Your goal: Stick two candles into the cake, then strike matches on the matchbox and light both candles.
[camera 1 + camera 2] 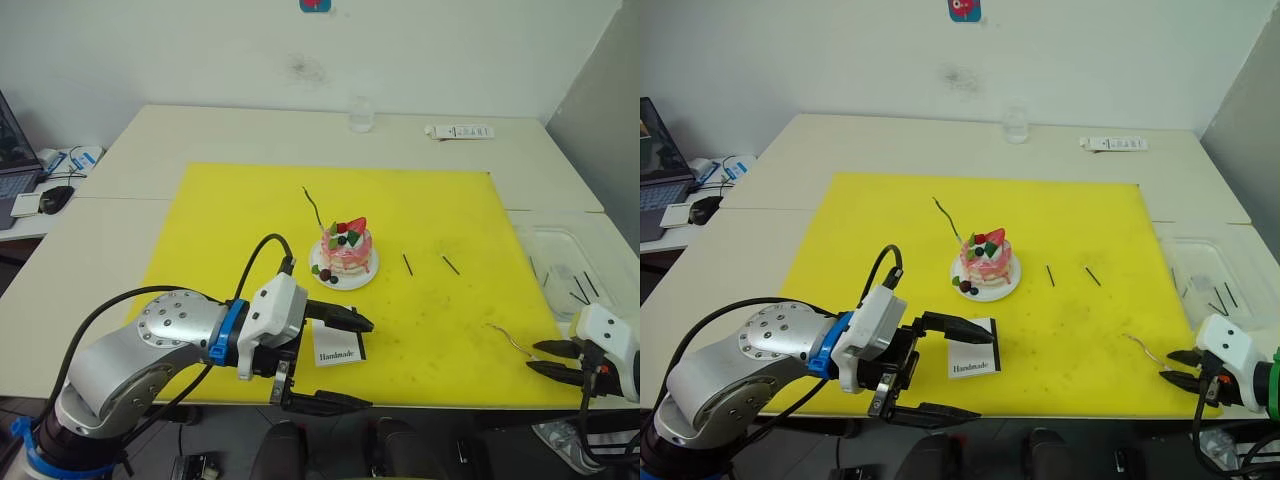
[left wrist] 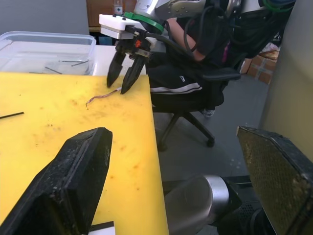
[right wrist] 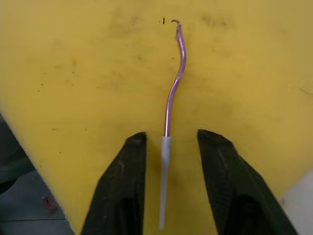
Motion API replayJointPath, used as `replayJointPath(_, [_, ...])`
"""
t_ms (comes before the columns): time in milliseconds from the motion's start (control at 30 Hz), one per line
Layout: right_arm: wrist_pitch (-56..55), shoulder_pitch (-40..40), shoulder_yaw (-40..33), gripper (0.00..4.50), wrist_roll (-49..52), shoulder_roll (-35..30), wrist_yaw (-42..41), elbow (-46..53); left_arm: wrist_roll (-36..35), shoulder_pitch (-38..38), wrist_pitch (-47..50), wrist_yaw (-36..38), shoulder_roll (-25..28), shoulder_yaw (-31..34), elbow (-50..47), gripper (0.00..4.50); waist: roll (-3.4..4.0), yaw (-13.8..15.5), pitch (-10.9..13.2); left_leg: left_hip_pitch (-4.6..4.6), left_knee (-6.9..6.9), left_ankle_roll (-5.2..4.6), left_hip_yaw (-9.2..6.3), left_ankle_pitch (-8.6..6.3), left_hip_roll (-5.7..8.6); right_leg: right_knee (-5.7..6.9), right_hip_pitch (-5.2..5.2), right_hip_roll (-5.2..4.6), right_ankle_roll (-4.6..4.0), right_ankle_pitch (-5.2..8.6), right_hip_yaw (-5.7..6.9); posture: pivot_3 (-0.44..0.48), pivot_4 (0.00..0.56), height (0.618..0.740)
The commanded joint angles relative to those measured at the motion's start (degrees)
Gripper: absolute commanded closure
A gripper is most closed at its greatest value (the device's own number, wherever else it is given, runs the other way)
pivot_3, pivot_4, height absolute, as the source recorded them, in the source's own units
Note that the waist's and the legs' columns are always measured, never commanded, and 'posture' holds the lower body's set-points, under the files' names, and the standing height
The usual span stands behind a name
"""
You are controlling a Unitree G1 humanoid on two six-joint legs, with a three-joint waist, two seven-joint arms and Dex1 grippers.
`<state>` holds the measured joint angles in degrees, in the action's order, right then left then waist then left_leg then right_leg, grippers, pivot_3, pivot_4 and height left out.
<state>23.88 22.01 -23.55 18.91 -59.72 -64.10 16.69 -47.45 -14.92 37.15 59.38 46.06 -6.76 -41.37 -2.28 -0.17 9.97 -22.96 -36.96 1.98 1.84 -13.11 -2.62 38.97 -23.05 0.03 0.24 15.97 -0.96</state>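
Spread wide, the left gripper [image 1: 335,362] is holding nothing, its upper finger hanging over the flat white matchbox [image 1: 337,351]. Beyond its tips the round pink cake [image 1: 346,251] is carrying one thin wavy candle [image 1: 314,206]. Parted, the right gripper [image 3: 166,183] is straddling the pink candle [image 3: 174,83], its white stick lying untouched between smooth black fingers on the yellow mat [image 1: 450,220].

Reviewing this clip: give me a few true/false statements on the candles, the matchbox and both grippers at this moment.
1. One candle already stands in the cake. True.
2. The right gripper is shut on the pink candle. False: its fingers are open on either side of the candle's white end, which lies on the yellow mat.
3. The left gripper is open near the matchbox. True.
4. Both matches lie in the clear bin. False: two lie on the mat right of the cake.
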Motion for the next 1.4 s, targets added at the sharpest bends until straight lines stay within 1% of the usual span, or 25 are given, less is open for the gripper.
replayJointPath(33, [1.9,0.2,-5.6,2.42,0.9,-2.9,-2.6,2.3,0.8,-0.5,-0.4,-0.2,0.2,-0.1,-1.0,0.0,0.06,0.0,0.0,0.0,0.0,0.0,0.0,0.0,0.0,0.0,0.0,0.0,0.0,0.0,0.0,0.0,0.15,0.74])
replayJointPath(100, [2.8,0.7,-6.7,2.42,0.6,-4.0,-3.5,3.2,1.2,-0.5,-0.5,-0.1,0.2,-0.1,-0.9,0.0,0.05,0.0,0.0,0.01,0.01,0.0,0.0,0.0,-0.01,0.0,-0.01,0.01,0.0,0.0,0.01,0.0,0.15,0.74])
replayJointPath(167, [6.4,1.4,-8.5,2.42,0.9,-6.5,-5.3,6.1,2.0,-0.5,-0.7,0.1,0.4,-0.3,-0.7,0.0,0.08,0.0,0.0,0.0,0.0,0.0,-0.03,0.0,-0.01,0.0,0.0,0.03,0.0,0.0,0.04,0.0,0.15,0.74])
replayJointPath(233, [11.5,1.9,-8.0,2.42,-2.2,-11.2,-5.0,9.4,2.8,-0.4,-0.9,0.2,0.3,-0.7,-0.6,0.0,0.11,-0.1,0.0,0.01,0.01,0.0,-0.02,0.0,-0.02,0.0,0.0,0.03,0.0,0.0,0.03,0.0,0.15,0.74])
replayJointPath(267, [15.2,1.9,-6.6,2.42,-3.9,-13.9,-4.0,10.7,3.2,-0.3,-1.0,0.1,0.1,-0.9,-0.7,0.0,0.14,-0.1,0.0,0.02,0.0,0.0,0.0,0.0,-0.02,0.02,-0.01,0.03,0.0,0.0,0.0,0.0,0.15,0.74])
replayJointPath(333, [22.8,-1.3,-2.9,2.42,-2.6,-17.2,-1.8,12.8,3.8,-0.3,-1.1,-0.2,-0.3,-1.4,-0.8,0.0,0.11,-0.2,0.0,0.04,-0.01,0.0,0.02,0.0,-0.03,0.04,0.0,0.02,0.0,0.0,-0.02,0.0,0.15,0.74])
replayJointPath(433, [30.9,-9.1,3.7,2.42,0.9,-19.1,1.1,14.4,4.4,-0.2,-1.1,-0.6,-0.8,-2.0,-1.1,0.0,0.06,-0.1,0.0,0.03,-0.02,0.01,-0.01,0.0,-0.04,0.03,0.0,0.02,0.01,-0.02,0.02,0.0,0.15,0.74])
replayJointPath(533, [35.5,-14.5,9.9,2.42,2.6,-20.0,1.6,15.1,4.8,0.2,-1.1,-0.9,-1.1,-2.2,-1.4,0.0,0.05,-0.1,0.0,-0.02,0.0,0.01,0.0,0.0,-0.01,-0.01,-0.04,0.01,0.01,-0.01,0.0,0.0,0.15,0.74])
replayJointPath(633, [35.2,-17.4,16.1,2.42,1.6,-20.4,2.0,14.4,5.0,0.4,-0.9,-1.3,-1.4,-2.4,-1.6,0.0,0.05,0.0,0.0,-0.08,0.01,0.01,0.0,0.0,-0.01,-0.06,-0.07,0.0,0.02,0.01,0.01,0.0,0.15,0.74])
replayJointPath(800, [33.7,-20.5,22.4,2.42,-0.3,-20.7,3.0,12.6,5.5,0.9,-1.2,-1.6,-1.6,-2.7,-1.6,0.0,0.06,0.0,0.0,-0.07,0.01,0.01,0.02,0.0,-0.02,-0.06,-0.1,0.0,0.03,0.01,-0.01,0.0,0.15,0.74])
replayJointPath(1000, [31.9,-19.6,24.6,2.42,-1.5,-21.1,3.3,11.9,7.0,2.9,-2.4,-1.2,-1.6,-3.0,-1.5,0.0,0.07,0.0,0.0,-0.04,-0.01,0.01,0.01,0.0,-0.03,0.0,-0.08,0.0,0.02,0.01,0.01,0.0,0.15,0.74])
replayJointPath(1100, [32.6,-21.1,25.3,2.42,-1.1,-20.0,3.7,11.5,7.5,3.7,-2.8,-1.1,-1.6,-3.0,-1.5,0.0,0.07,0.0,0.0,-0.05,-0.01,0.01,0.02,0.0,-0.03,-0.01,-0.08,0.0,0.02,0.01,0.0,0.0,0.15,0.74])
replayJointPath(1167, [32.6,-21.8,25.8,2.78,-1.3,-19.8,3.9,11.2,7.6,3.8,-2.8,-1.1,-1.6,-3.1,-1.4,0.0,0.07,0.0,0.0,-0.05,-0.02,0.01,0.02,0.0,-0.03,-0.01,-0.07,-0.01,0.03,0.01,0.0,0.0,0.15,0.74])
replayJointPath(1200, [32.5,-22.1,26.1,3.04,-1.4,-19.7,4.0,11.0,7.7,3.9,-3.0,-1.0,-1.6,-3.1,-1.2,0.0,0.07,0.0,0.0,-0.04,-0.02,0.01,0.02,0.0,-0.03,0.0,-0.07,-0.01,0.03,0.01,0.0,0.0,0.15,0.74])
replayJointPath(1333, [32.0,-22.7,26.9,4.38,-2.0,-19.7,4.3,9.9,8.4,4.7,-3.8,-0.9,-1.6,-3.0,-0.7,0.0,0.07,0.0,0.0,-0.03,-0.02,0.01,0.02,0.0,-0.03,0.0,-0.07,-0.01,0.03,0.0,0.0,0.0,0.15,0.74])
replayJointPath(1400, [31.9,-23.0,27.0,4.45,-1.9,-19.7,4.2,9.7,8.8,5.0,-4.2,-0.8,-1.5,-2.8,-0.5,0.0,0.07,0.0,0.0,-0.04,-0.01,0.01,0.01,0.0,-0.03,0.0,-0.07,-0.01,0.03,0.0,0.01,0.0,0.15,0.74])
